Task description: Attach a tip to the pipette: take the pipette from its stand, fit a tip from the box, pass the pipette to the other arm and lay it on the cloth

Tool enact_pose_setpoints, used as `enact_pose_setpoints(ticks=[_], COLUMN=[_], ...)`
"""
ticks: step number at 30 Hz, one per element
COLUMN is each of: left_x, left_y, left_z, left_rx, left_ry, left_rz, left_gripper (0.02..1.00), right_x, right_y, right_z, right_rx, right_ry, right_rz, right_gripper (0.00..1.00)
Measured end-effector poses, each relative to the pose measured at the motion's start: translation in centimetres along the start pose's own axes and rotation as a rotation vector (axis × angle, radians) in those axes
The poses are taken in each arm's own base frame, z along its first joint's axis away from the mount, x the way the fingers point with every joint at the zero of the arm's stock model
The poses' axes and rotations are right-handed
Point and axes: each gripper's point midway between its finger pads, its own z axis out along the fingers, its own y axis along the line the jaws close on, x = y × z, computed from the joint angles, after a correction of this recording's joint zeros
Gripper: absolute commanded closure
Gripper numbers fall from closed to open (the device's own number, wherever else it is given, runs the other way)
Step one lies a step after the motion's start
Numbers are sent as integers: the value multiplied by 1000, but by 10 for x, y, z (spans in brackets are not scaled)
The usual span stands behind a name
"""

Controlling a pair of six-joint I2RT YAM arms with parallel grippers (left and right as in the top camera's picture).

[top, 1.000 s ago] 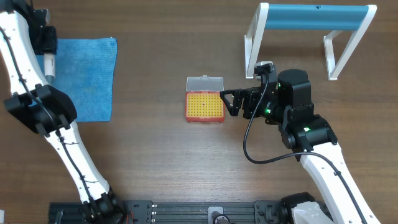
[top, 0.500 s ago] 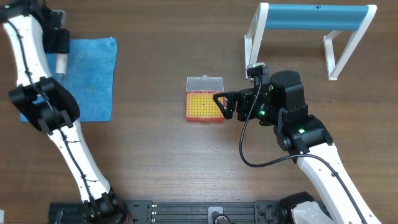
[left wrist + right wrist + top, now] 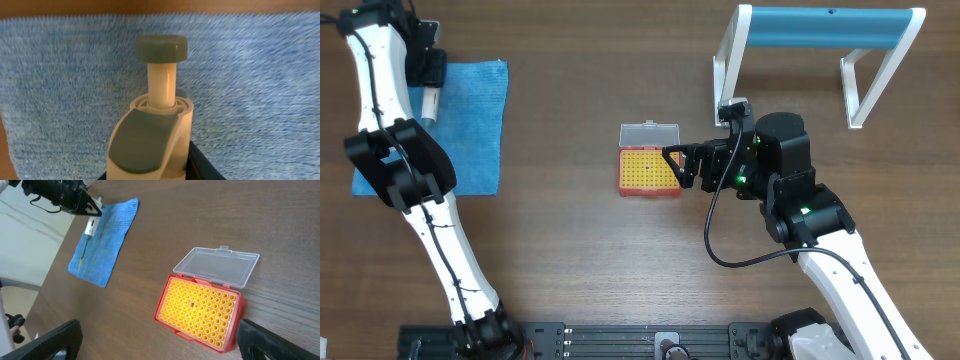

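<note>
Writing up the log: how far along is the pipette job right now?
Done: stand empty, yellow tip fitted on the pipette, handover apparently made. In hand: left gripper holds it over the blue cloth. Left: lay it down, release. Idle: right gripper open by the tip box.

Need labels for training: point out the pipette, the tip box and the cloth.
pipette [image 3: 150,140], left wrist view, grey ejector button.
tip box [image 3: 202,305], right wrist view, yellow tip rack.
cloth [image 3: 470,130], top view, bare middle.
</note>
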Motion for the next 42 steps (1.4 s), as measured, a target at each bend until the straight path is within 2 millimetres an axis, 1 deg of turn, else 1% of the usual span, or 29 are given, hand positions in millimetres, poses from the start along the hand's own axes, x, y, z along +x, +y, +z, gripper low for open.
enact_pose_setpoints(ticks=[3,6,11,12,13,14,17,20,21,23,25,27,28,29,31,32,34,35,36,37,38,39,42], left_x=[6,9,9,9,9,9,9,14,17,32,39,35,34,27,18,12,7,5,1,-2,-4,-4,-4], left_y=[4,4,4,4,4,4,5,5,5,2,1,3,4,5,5,3,-2,-6,-10,-15,-22,-27,-46], left_z=[11,22,23,23,23,23,23,23,23,19,9,-9,-10,-30,-59,-82,-115,-138,-157,-180,-207,-225,-263], left_rx=[6,11,10,10,10,10,7,2,1,9,12,1,-2,-14,-33,-44,-52,-53,-52,-47,-35,-24,29], left_ry=[24,40,39,39,39,39,40,63,76,139,171,152,148,116,59,14,-47,-89,-138,-196,-259,-300,-388], left_rz=[-12,-16,-20,-20,-20,-20,-24,-30,-29,-27,-24,-24,-24,-24,-39,-49,-61,-71,-79,-89,-102,-118,-131], left_gripper=[991,989,989,936,667,99,97,38,23,23,23,23,20,23,23,23,23,23,23,23,23,23,23], right_x=[0,-1,-1,0,0,-1,-1,-1,-1,-1,-4,-7,-9,-12,-18,-25,-36,-42,-49,-53,-56,-49,-20], right_y=[0,0,0,0,0,0,0,0,0,1,0,-4,-6,-8,-14,-16,-17,-17,-15,-13,-9,-9,-12], right_z=[0,0,0,0,0,0,0,0,0,0,0,0,0,-1,-6,-13,-26,-37,-50,-62,-80,-88,-119], right_rx=[-1,-1,-1,-1,-1,-1,-1,-1,-1,-2,1,26,40,55,104,142,197,234,270,296,329,351,412], right_ry=[-2,-2,-2,-2,-2,-2,-2,-2,-2,-5,-16,-34,-44,-57,-89,-124,-182,-221,-266,-297,-335,-321,-277], right_rz=[7,10,15,17,17,18,18,18,18,16,12,6,-9,-31,-102,-154,-223,-259,-301,-334,-376,-393,-432], right_gripper=[5,5,5,5,5,5,5,5,5,5,5,5,5,7,5,3,5,5,5,5,5,3,5])
